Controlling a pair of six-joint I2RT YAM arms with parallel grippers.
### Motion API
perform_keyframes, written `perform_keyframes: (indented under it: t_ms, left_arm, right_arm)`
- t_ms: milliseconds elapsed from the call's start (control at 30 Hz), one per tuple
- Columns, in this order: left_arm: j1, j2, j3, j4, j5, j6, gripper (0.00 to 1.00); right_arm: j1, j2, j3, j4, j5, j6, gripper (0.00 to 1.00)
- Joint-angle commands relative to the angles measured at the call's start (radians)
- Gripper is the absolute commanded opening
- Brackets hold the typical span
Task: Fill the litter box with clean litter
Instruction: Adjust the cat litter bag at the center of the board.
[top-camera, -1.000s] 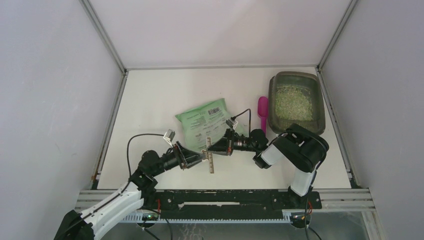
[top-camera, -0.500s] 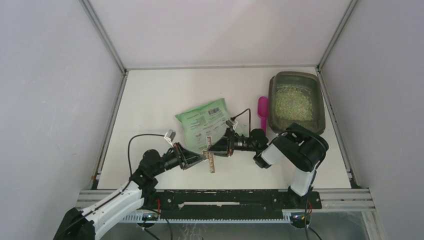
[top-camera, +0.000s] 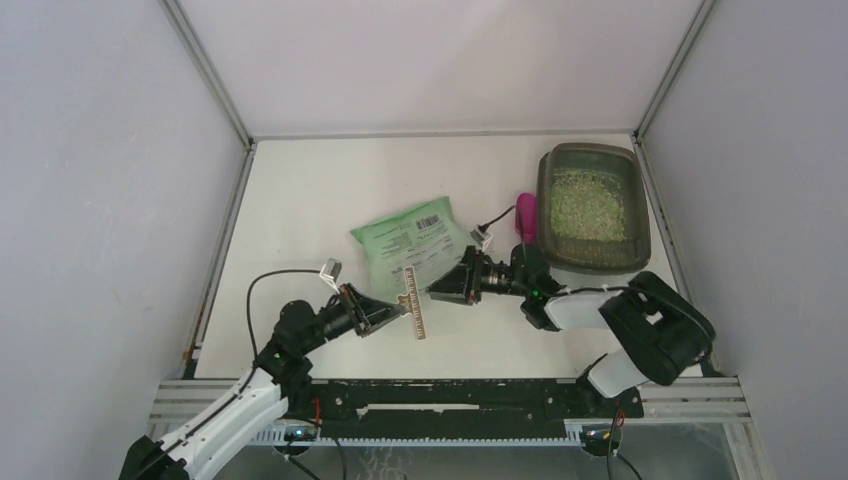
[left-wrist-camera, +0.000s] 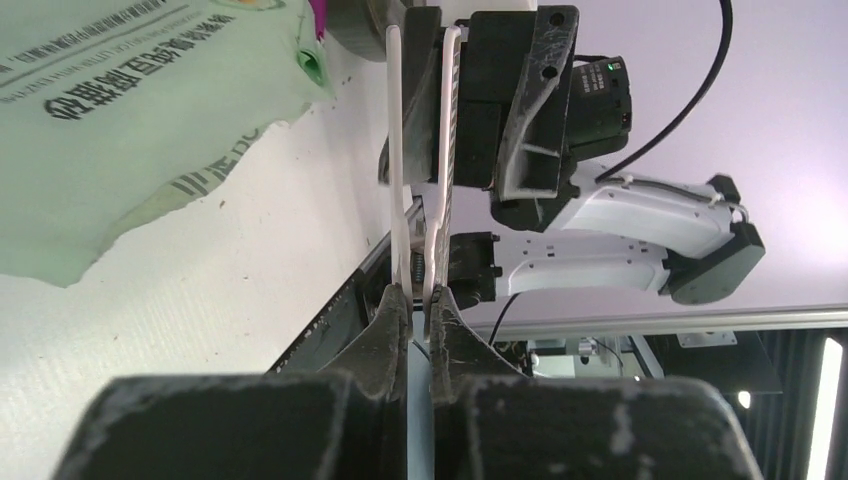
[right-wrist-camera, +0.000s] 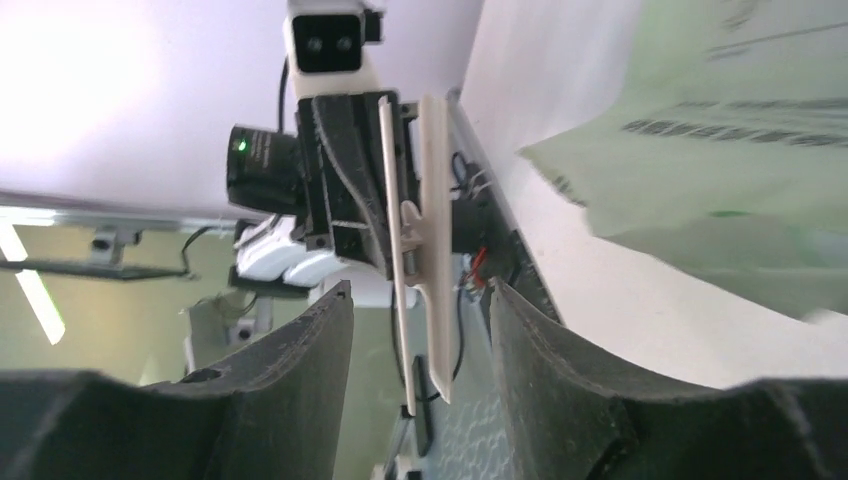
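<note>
The litter box (top-camera: 592, 150) sits at the table's far right corner, holding a bed of clean litter (top-camera: 588, 205), well apart from both grippers. The left gripper (top-camera: 402, 308) is pressed together on a white bag clip (top-camera: 417, 318), pinching it near the middle. The right gripper (top-camera: 436, 291) points at the clip from the other side, its fingers (right-wrist-camera: 300, 380) spread and just short of it. A green printed bag (top-camera: 408, 243) lies flat on the white table (top-camera: 310, 200), with a magenta scoop (top-camera: 525, 214) beside the box. Grey panels wall the table in. The right arm hides the box's near left corner, and the bag's print is too small to read.
</note>
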Motion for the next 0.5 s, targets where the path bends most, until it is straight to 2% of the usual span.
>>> perform_keyframes:
  t_ms: [0, 33, 233, 400, 467]
  left_arm:
    - [0.016, -0.045, -0.089, -0.091, -0.042, 0.054, 0.00]
    - [0.019, -0.051, -0.082, -0.105, -0.045, 0.059, 0.00]
    - [0.028, -0.082, -0.041, -0.177, -0.050, 0.078, 0.00]
    - [0.038, -0.117, 0.016, -0.262, -0.068, 0.102, 0.00]
    - [0.042, -0.125, 0.033, -0.282, -0.070, 0.107, 0.00]
  right_arm:
    - [-0.061, -0.154, 0.001, -0.387, 0.081, -0.181, 0.56]
    - [-0.071, -0.187, 0.004, -0.451, 0.096, -0.204, 0.54]
    - [-0.075, -0.388, 0.034, -0.864, 0.217, -0.377, 0.24]
    - [-0.030, -0.448, 0.033, -1.066, 0.336, -0.444, 0.20]
    - [-0.010, -0.423, 0.033, -1.075, 0.359, -0.446, 0.20]
